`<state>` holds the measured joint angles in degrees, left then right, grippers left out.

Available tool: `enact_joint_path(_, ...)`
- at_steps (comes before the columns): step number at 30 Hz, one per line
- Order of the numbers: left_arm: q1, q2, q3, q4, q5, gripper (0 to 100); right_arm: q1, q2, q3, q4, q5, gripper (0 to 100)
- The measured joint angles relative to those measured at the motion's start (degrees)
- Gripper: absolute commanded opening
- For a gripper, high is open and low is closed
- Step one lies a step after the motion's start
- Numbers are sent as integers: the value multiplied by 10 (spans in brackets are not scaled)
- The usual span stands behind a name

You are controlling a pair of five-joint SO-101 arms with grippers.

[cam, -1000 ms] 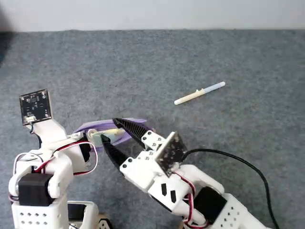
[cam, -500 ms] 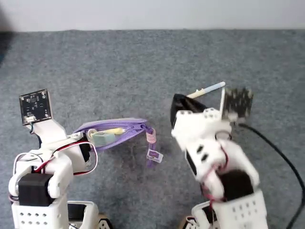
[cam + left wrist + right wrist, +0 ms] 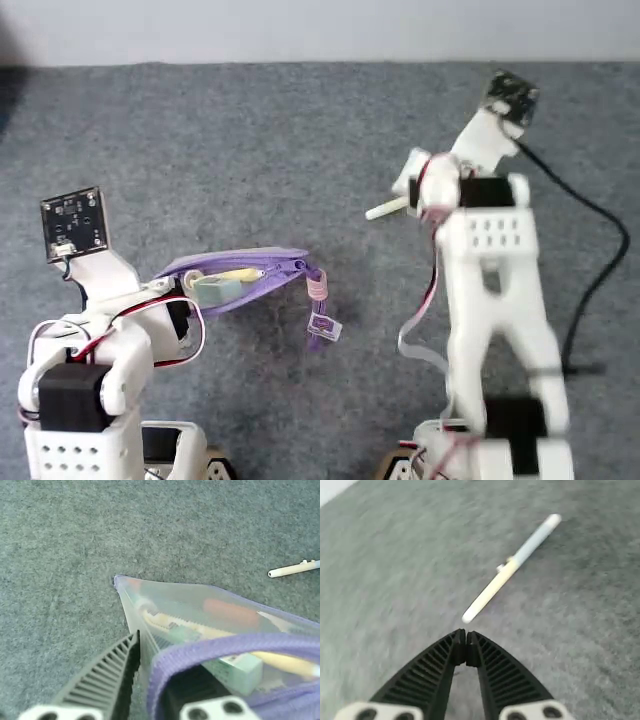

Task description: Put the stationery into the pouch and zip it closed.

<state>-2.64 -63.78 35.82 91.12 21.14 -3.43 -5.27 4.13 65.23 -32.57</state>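
Right end effector (image 3: 465, 652) has left the pouch (image 3: 262, 285) and now sits just short of the pen (image 3: 511, 566), fingertips together, holding nothing. Left end effector (image 3: 150, 655) clamps the pouch rim. Count: 1 unzipped pouch and 1 loose pen, well apart on the bench (image 3: 250, 130).
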Motion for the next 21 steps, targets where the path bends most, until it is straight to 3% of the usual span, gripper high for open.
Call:
enact_joint_path(8,0,0,0,0,0,13,24,277,-237,58,-24,238)
enact_joint_path(21,0,0,0,0,0,13,32,594,-615,90,-37,184)
